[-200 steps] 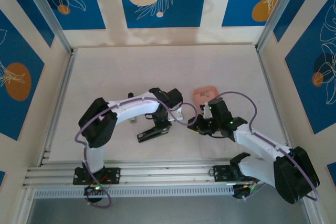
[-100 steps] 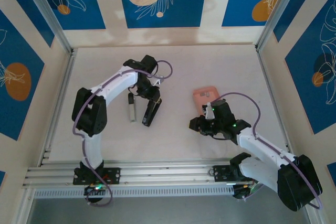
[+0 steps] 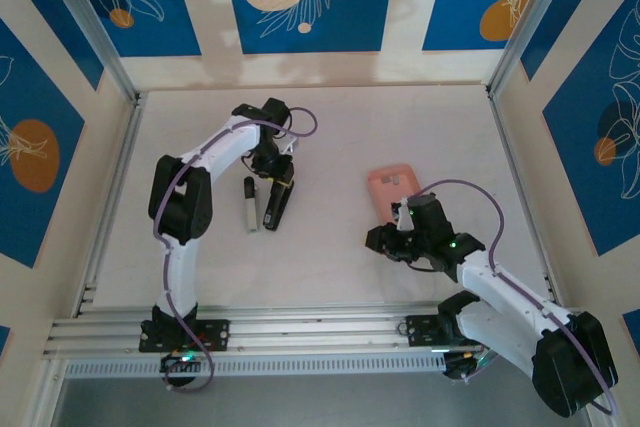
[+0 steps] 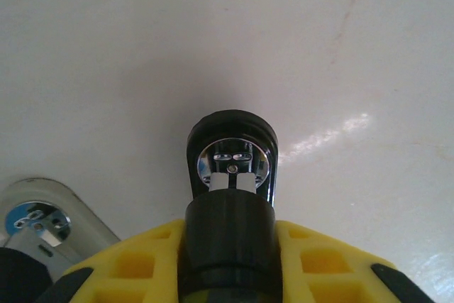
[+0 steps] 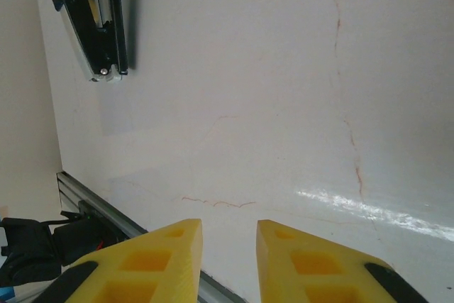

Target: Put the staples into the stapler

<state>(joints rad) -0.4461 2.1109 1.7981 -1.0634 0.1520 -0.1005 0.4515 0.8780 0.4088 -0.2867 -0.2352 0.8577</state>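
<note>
Left of the tray [image 3: 376, 179], well apart — the stapler [image 3: 274, 209] is clasped by the left gripper [image 3: 277, 179], presumably to steady it. In the tray the staples [image 3: 398, 184] are left lying; just beside it the right gripper [image 5: 229, 243] is held parted, empty — judged ready for picking.

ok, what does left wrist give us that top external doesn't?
Left wrist: a close-up of the stapler end-on. Its chrome plate is clear, and the left tool has its yellow fingers against both sides of the black body.
Top external: the layout. The pink tray sits off to the right of the stapler, and the right tool is near the tray, well apart from the stapler.
Both: the stapler, the grey stapler lying beside it, and the pale table.
</note>
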